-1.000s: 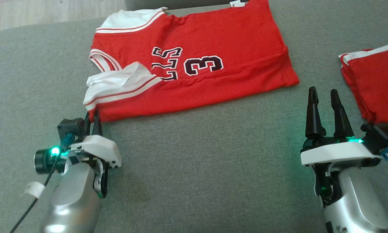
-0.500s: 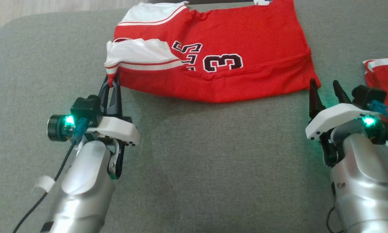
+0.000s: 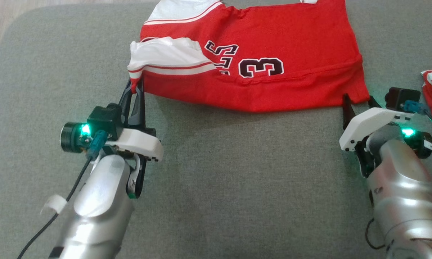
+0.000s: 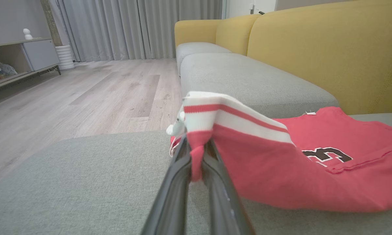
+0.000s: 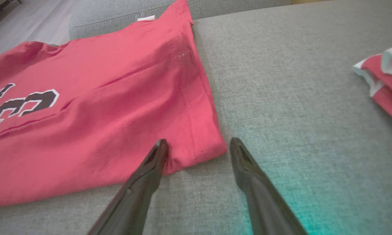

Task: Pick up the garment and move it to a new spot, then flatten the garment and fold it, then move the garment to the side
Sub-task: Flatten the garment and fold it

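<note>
Raised since before, jersey [image 3: 273, 39] corner sits clamped in left claw [image 3: 135, 86] (right claw [image 3: 358, 101] gapes, empty).

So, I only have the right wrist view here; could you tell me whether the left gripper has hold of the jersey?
Observer: Yes. The left gripper is shut on the near shoulder corner of the red jersey, with the cloth pinched tight and raised off the grey seat cushion.
Operator: Thank you. And how does that shoulder end lie?
Observer: The white-trimmed shoulder flap is folded over onto the front and covers part of the black lettering.
</note>
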### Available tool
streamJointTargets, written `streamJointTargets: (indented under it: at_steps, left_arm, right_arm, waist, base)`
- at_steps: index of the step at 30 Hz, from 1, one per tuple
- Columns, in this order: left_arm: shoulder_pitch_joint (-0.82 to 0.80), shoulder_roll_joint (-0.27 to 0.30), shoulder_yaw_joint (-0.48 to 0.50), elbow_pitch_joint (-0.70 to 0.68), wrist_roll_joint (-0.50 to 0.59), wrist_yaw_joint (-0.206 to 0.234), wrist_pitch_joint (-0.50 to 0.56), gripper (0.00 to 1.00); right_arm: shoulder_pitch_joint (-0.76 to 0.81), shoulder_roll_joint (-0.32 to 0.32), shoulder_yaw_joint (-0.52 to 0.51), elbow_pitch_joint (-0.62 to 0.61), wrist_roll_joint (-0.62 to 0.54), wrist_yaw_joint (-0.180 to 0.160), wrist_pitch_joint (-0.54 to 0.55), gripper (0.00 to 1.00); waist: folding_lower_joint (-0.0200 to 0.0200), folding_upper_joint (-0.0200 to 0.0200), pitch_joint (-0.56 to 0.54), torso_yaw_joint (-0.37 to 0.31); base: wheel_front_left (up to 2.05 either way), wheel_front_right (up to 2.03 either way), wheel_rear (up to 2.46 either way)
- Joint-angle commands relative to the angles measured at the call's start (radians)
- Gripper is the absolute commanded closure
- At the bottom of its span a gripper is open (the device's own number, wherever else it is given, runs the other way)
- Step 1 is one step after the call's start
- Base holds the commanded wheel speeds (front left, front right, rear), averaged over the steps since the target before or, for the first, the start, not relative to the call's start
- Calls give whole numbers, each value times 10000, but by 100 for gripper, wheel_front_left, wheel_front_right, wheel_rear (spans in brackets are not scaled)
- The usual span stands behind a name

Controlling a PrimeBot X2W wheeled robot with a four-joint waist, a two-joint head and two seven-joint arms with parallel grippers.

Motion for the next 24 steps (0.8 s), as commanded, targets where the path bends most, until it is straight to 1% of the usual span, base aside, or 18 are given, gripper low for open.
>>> streamJointTargets:
  at_steps: [1, 2, 3, 10, 13, 19, 24]
  left_arm:
    - [-113, 233, 196, -381, 62, 90, 22, 100]
    - [-100, 250, 182, -395, 58, 92, 46, 100]
    - [-89, 278, 158, -397, 67, 94, 89, 100]
    - [172, 508, 111, -244, 18, 147, 387, 100]
    - [387, 662, 51, -107, 35, 164, 556, 100]
    - [830, 1010, -45, 83, 75, 179, 852, 100]
    - [1442, 1352, -246, 139, 84, 38, 1275, 100]
  right_arm:
    - [-172, 59, 154, 134, -103, 35, -59, 54]
    - [-223, 59, 119, 273, -131, 35, -122, 80]
    - [-271, 59, 103, 401, -165, 35, -204, 100]
    - [-385, 59, 122, 676, -680, 35, -1358, 100]
    - [-307, 59, 126, 721, -750, 35, -1670, 100]
    - [-40, 59, 255, 877, -605, 35, -1903, 100]
    - [398, 59, 501, 1069, -169, 35, -1992, 100]
  waist:
    - [0, 0, -9, 4]
    - [0, 0, -14, 1]
    - [0, 0, -23, -6]
    - [0, 0, -273, -193]
    - [0, 0, -490, -291]
    - [0, 0, -936, -454]
    - [0, 0, -1497, -599]
  base:
    - [0, 0, 0]
    - [0, 0, 0]
    - [0, 0, 0]
    - [0, 0, 0]
    - [0, 0, 0]
    - [0, 0, 0]
    - [0, 0, 0]
